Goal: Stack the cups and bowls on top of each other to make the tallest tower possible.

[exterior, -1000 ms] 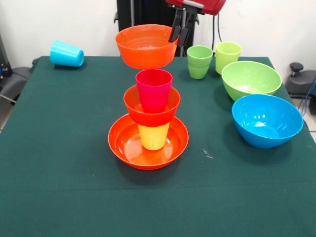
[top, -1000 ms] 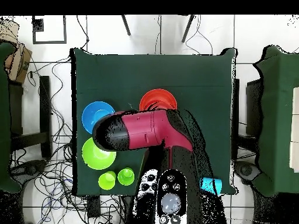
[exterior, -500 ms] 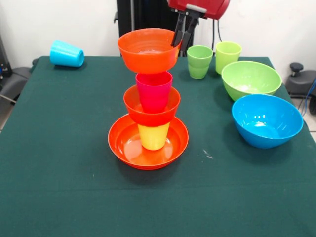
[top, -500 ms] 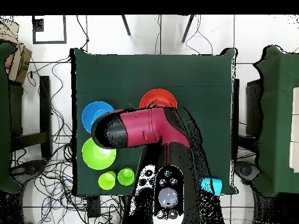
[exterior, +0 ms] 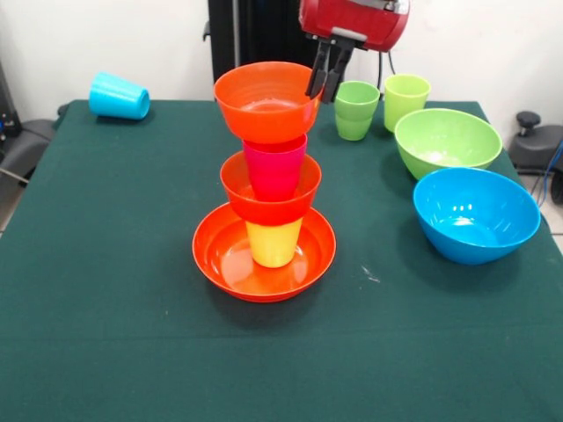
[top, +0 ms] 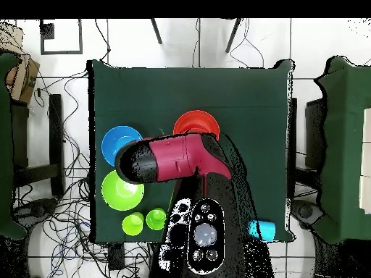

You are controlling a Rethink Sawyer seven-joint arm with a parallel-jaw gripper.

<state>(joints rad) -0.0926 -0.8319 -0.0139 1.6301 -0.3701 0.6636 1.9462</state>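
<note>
The tower stands mid-table: a wide orange bowl (exterior: pixel 222 257) as base, a yellow cup (exterior: pixel 274 243) in it, a small orange bowl (exterior: pixel 243 199) on that, then a pink cup (exterior: pixel 274 169). A second small orange bowl (exterior: pixel 264 104) is held upright just above the pink cup. My gripper (exterior: pixel 318 77) comes down from the top and is shut on this bowl's right rim. In the overhead view my red arm (top: pixel 177 158) covers most of the tower; only part of the orange base (top: pixel 197 121) shows.
A sky blue cup (exterior: pixel 118 96) lies on its side at the far left corner. Two light green cups (exterior: pixel 355 110) (exterior: pixel 405 99) stand at the far right, with a lime green bowl (exterior: pixel 447 141) and a blue bowl (exterior: pixel 475 214) nearer on the right.
My gripper has come down and slightly right with the orange bowl. The bowl was held above the pink cup and is still held above it, only lower.
</note>
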